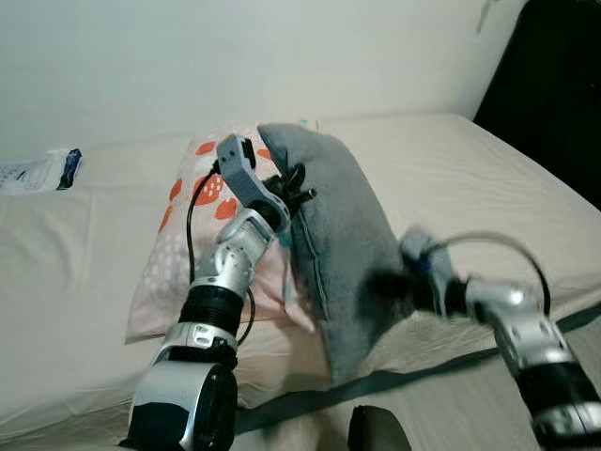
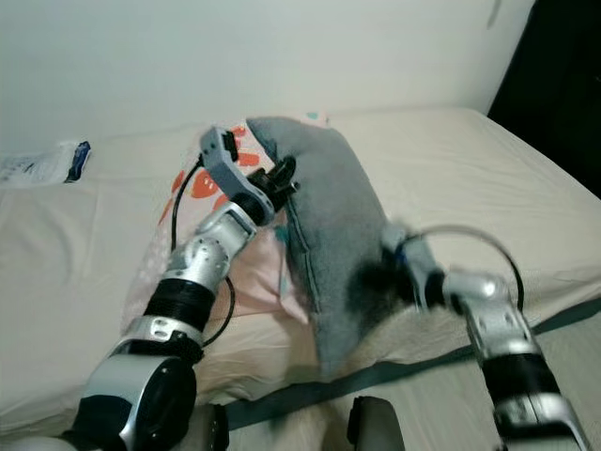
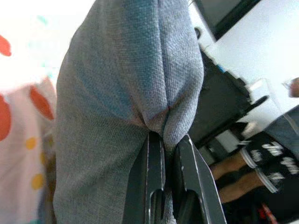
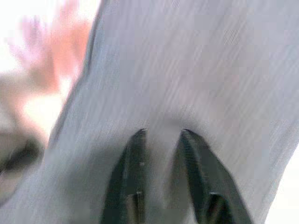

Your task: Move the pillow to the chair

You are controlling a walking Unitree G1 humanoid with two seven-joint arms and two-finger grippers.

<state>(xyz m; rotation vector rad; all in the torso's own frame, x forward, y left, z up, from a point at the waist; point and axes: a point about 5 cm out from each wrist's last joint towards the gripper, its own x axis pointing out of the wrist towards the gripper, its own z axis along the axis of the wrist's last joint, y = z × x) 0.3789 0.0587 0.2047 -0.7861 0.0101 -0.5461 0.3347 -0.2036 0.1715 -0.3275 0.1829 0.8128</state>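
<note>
Two hands are on the grey pillow now, and we have it stood up on edge over the bed, leaning beside the strawberry-print pillow that lies flat underneath. Our left hand is nearly closed, its fingers pinching a fold of the grey cover at the seam. Our right hand presses into the other face, fingers a little apart with no cloth held between them, though that view is blurred, so how firm the contact is we can't quite judge.

To do this lift well, we reckon both hands need a good bite of fabric, since the pillow is soft and will sag. We'd raise both sides together, keep it clear of the printed pillow so that one doesn't drag along, then turn toward the chair.
</note>
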